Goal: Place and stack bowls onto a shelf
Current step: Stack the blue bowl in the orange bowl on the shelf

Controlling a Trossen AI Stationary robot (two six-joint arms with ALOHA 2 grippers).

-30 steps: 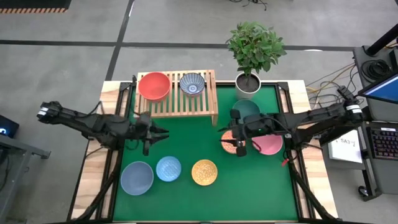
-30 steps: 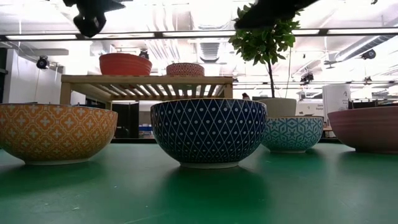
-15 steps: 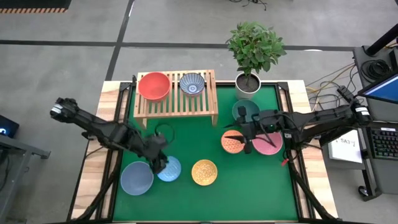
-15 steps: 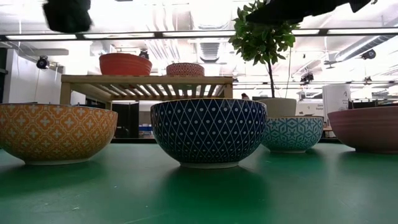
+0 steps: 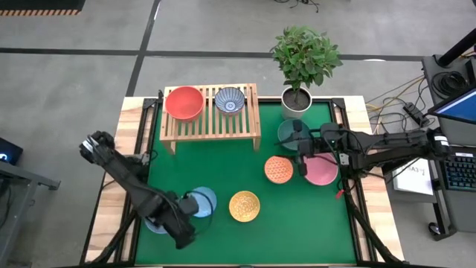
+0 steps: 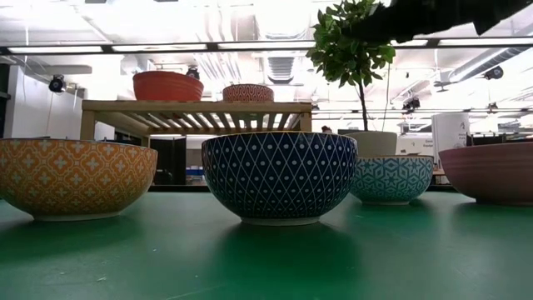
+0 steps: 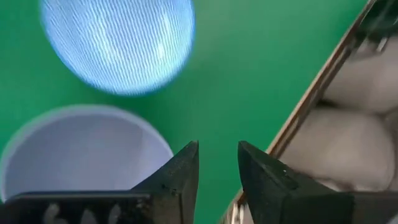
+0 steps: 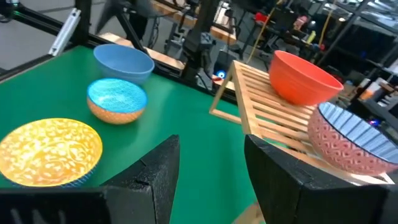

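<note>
Green table filling the centre of the high view. Shelf sitting upper left of centre, carrying the red bowl and, beside it, the dark blue patterned bowl.

Left gripper hovering at lower left, over the near edges of the grey-blue bowl and the light blue bowl; jaws standing slightly apart, gripping nothing.

Right gripper hanging right of centre, jaws parted and empty, between the orange bowl and pink bowl, teal bowl just above.

Yellow bowl lying bottom centre.
</note>
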